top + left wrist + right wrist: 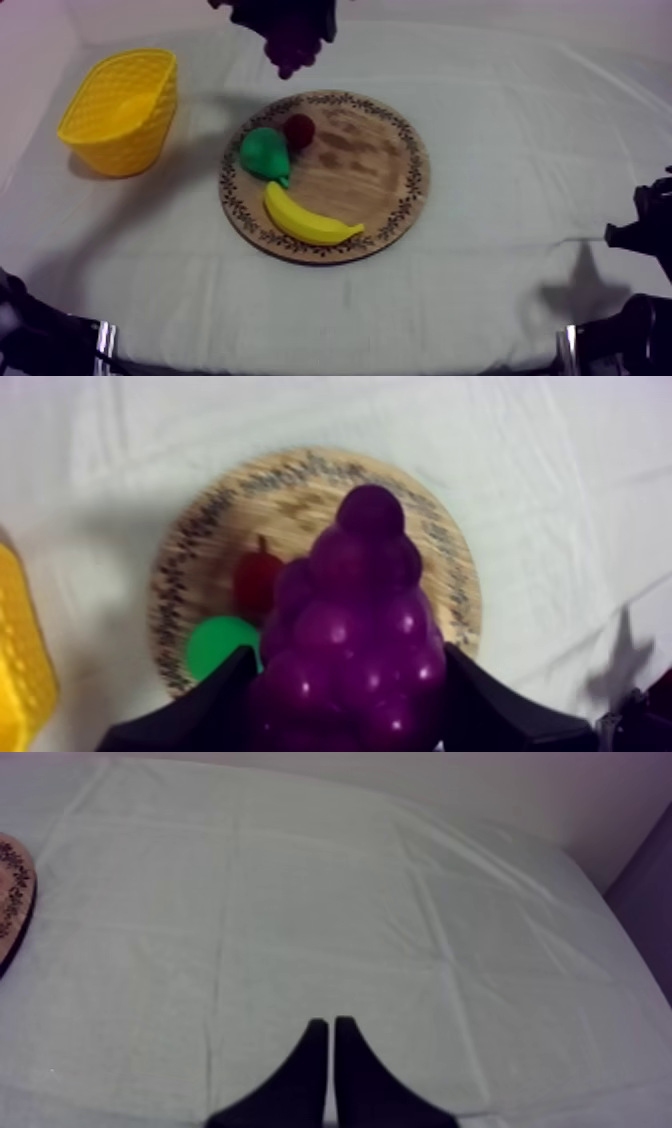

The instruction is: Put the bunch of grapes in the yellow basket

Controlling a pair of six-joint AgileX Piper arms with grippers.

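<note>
Your left gripper (347, 668) is clamped on the bunch of grapes (293, 48), raised over the wooden board's (385, 170) 12 o'clock rim to clear it for transfer to the yellow basket (125, 130) at 9 o'clock.

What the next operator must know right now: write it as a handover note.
Left end effector: shut on the bunch of grapes, held up above the wooden board.
Right end effector: shut, empty, over bare cloth.
Yellow basket: at the table's left side.
Done: grapes off the board. Left: carry them over the basket and release.
</note>
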